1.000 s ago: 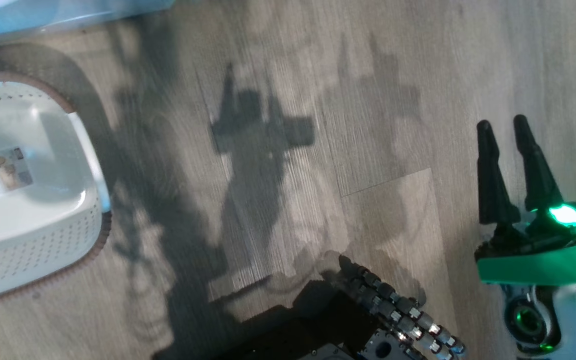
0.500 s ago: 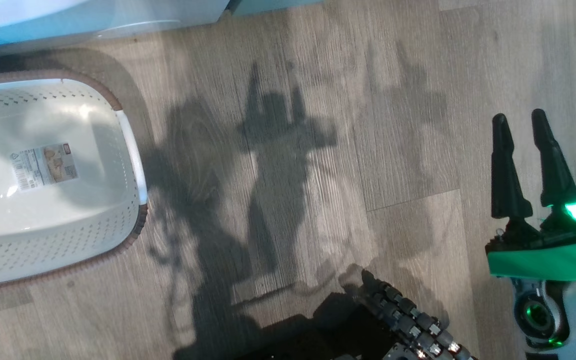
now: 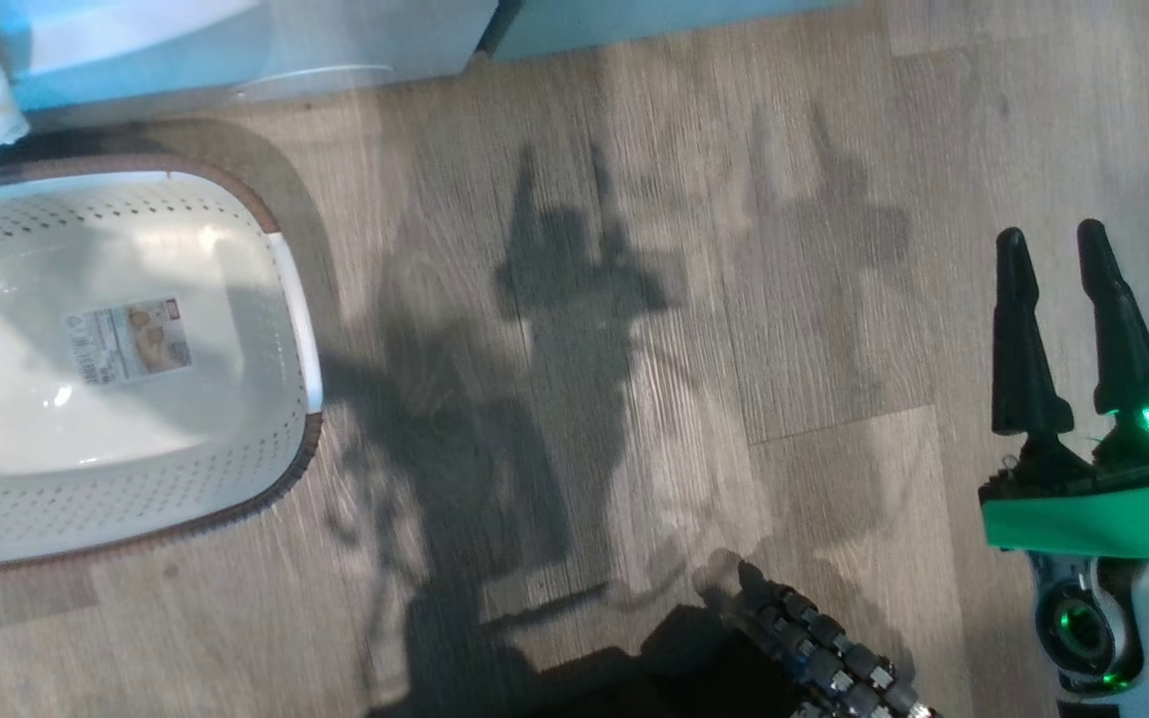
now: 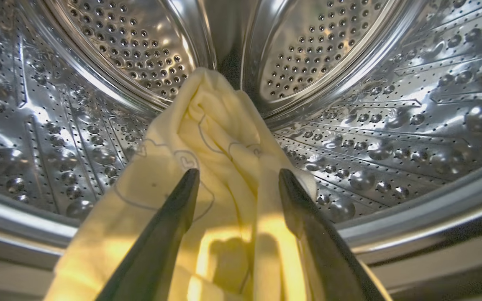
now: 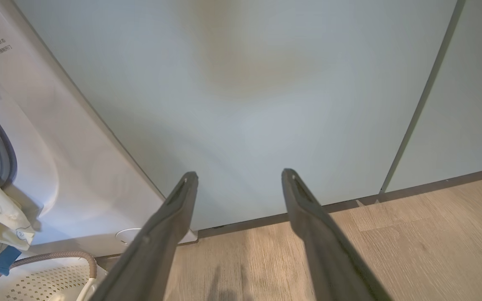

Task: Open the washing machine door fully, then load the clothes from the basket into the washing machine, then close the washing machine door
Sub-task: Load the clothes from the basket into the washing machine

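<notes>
The left jaws are spread at the mouth of the drum (image 4: 391, 104), with the yellow clothes (image 4: 216, 138) lying loose between them and over its front lip. The cloth should be pushed deeper before the door is closed. The right jaws are spread and empty above the floor (image 3: 734, 299). Nothing is held in the basket (image 3: 136, 499).

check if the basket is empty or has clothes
Empty where visible: the basket shows a bare bottom with a sticker, no fabric.
</notes>
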You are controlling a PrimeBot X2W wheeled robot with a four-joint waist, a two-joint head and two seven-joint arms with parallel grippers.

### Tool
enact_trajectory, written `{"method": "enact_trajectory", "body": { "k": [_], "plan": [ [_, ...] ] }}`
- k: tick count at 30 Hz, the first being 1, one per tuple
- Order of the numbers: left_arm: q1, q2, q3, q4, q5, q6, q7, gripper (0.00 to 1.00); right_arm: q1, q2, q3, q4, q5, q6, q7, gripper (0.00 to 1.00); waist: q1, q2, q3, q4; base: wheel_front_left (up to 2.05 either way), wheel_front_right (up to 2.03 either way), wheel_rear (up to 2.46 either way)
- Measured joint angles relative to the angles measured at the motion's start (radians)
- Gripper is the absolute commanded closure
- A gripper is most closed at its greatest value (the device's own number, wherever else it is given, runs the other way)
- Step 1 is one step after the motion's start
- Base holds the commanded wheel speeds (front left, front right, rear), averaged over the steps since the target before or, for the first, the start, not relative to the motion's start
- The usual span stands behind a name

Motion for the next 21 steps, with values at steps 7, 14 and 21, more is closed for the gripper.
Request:
{"method": "enact_trajectory", "body": {
  "k": [7, 14, 21],
  "plan": [
    [0.081, -0.024, 0.002, -0.044, -0.011, 0.029, -0.017, 0.00, 0.006, 0.000, -0.019, 0.011, -0.022, 0.000, 0.000, 0.00, -0.0001, 0.0000, -0.034, 0.022, 0.00, 0.00, 0.00],
    [0.176, -0.058, 0.001, -0.071, -0.026, 0.048, -0.064, 0.00, 0.048, 0.000, -0.034, 0.018, -0.051, 0.000, 0.000, 0.00, 0.0000, 0.0000, -0.079, 0.048, 0.00, 0.00, 0.00],
    [0.289, -0.100, -0.003, -0.118, -0.035, 0.085, -0.113, 0.00, 0.067, 0.000, -0.058, 0.021, -0.086, 0.000, 0.000, 0.00, -0.0001, 0.0000, -0.134, 0.082, 0.00, 0.00, 0.00]
  ]
}}
